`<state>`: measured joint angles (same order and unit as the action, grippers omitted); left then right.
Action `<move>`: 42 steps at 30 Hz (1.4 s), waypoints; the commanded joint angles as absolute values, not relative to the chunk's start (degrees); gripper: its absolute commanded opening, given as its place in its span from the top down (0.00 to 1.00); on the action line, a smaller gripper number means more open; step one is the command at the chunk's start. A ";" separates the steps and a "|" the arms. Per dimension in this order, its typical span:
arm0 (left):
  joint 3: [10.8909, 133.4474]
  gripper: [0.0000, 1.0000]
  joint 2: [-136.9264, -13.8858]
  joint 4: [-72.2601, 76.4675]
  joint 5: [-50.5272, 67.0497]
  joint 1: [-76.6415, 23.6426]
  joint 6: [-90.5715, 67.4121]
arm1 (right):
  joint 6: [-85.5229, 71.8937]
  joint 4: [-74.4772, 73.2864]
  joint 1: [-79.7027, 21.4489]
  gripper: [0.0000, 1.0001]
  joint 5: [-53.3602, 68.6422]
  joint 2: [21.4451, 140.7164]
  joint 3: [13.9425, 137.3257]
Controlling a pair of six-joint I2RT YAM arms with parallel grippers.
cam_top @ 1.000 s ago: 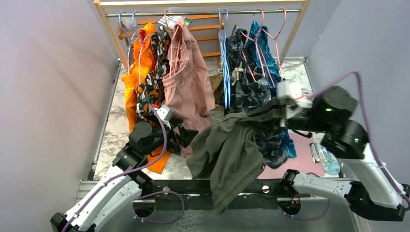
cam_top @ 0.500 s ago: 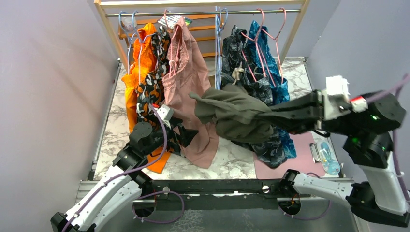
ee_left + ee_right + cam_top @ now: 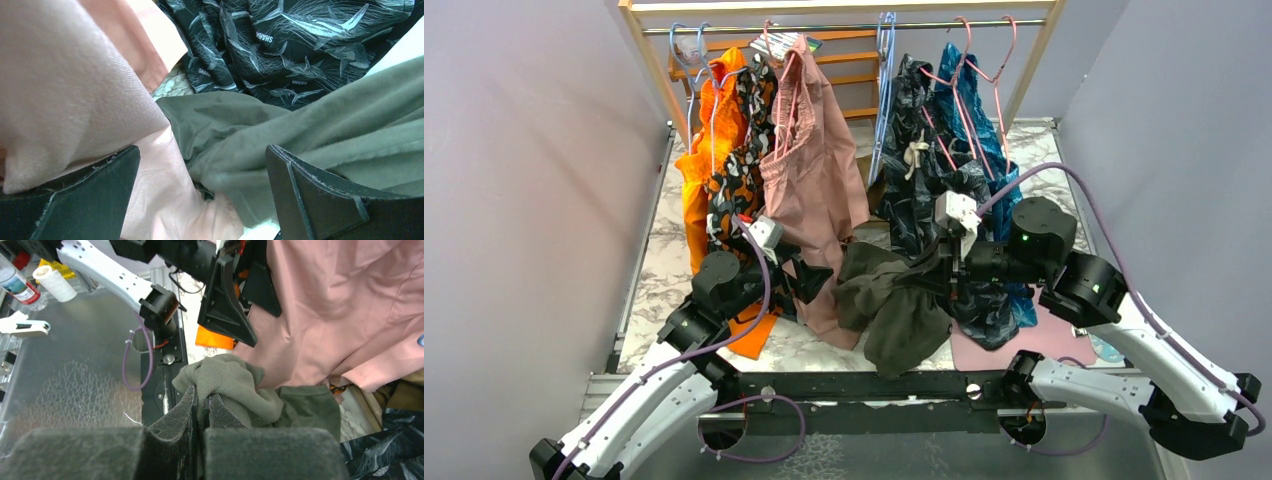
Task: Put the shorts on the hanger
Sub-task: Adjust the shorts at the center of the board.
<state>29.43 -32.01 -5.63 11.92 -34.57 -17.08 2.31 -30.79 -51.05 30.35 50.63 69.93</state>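
Right hand (image 3: 936,276): clamped on a fold of the olive shorts (image 3: 892,312). In the right wrist view its fingers (image 3: 170,432) meet on the cloth with no gap.

Shorts: hang bunched from that grip over the middle of the desk (image 3: 660,262), toward its near edge. Long axis roughly vertical, free end lowest.

Left hand (image 3: 812,274): fingers (image 3: 75,200) wide apart, holding nothing. The left wrist view shows olive cloth just ahead of the gap and pink shorts (image 3: 814,170) against one finger.

Hanger (image 3: 883,90): light-blue wire, on the rail (image 3: 824,27) at the far edge, between the pink shorts and the shark-print shorts (image 3: 924,190). It lies beyond the bundle and higher.

Judgement: the left hand is nearer the loose cloth, the right nearer the hanger. Next step probably needs the left hand to take the loose cloth and spread it. Risk: pinching pink cloth too.
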 commanded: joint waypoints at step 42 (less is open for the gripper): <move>31.73 0.01 -27.37 -2.81 27.78 -34.15 -19.75 | -6.97 -21.02 -58.48 0.34 8.53 55.14 56.24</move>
<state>28.45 -26.02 -1.15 24.45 -34.46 -20.29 -6.02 -16.84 -58.39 10.87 59.61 58.50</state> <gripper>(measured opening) 0.989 0.661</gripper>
